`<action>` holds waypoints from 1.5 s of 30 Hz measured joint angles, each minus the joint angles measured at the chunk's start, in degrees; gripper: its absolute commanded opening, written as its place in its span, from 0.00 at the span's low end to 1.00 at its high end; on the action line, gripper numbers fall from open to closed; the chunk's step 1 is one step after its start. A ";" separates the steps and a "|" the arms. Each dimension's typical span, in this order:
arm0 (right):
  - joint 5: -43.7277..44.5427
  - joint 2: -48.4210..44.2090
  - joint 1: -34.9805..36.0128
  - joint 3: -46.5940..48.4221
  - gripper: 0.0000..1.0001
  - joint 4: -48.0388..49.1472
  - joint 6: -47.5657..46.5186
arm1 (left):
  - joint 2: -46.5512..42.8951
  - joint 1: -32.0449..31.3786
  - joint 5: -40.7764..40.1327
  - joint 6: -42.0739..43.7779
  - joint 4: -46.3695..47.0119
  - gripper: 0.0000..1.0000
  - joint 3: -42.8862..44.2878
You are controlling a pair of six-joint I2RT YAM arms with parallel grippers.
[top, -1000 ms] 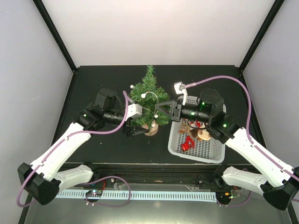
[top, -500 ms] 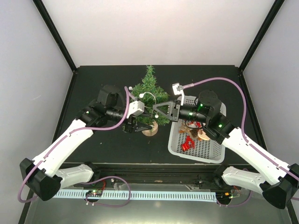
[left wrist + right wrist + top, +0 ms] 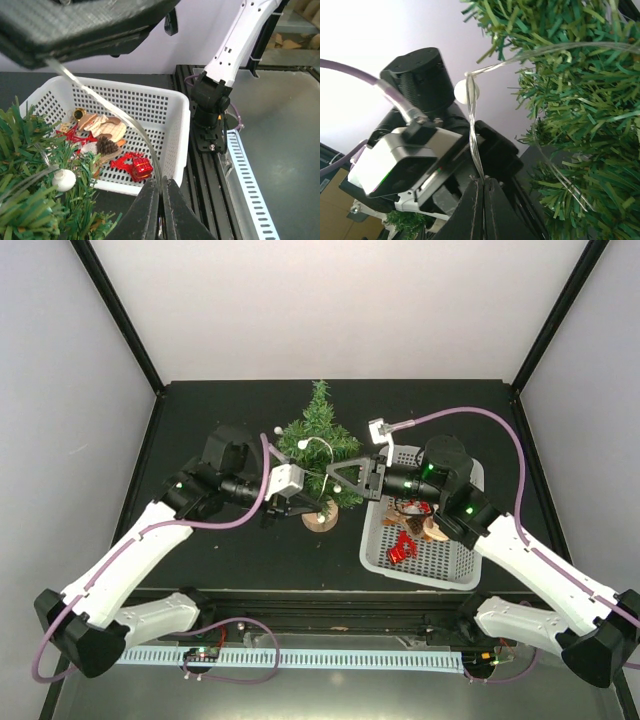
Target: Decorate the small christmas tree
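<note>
Left tool (image 3: 161, 194) pinching clear bead strand (image 3: 100, 102); right tool (image 3: 481, 184) pinching it too. Tree (image 3: 320, 440) likely light, tippy, needles soft; steady at wooden base (image 3: 321, 520)

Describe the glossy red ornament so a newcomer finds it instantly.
Start at the white basket right of the small christmas tree. The red ornament lies in its near half, by the left wall. It is glossy and lies alone; the tan wooden pieces cluster farther back.
</note>
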 measured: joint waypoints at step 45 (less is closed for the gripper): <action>4.35 -7.39 -1.03 -1.62 0.37 -5.03 -7.58 | 2.16 27.93 -12.81 -1.51 -4.20 0.02 39.82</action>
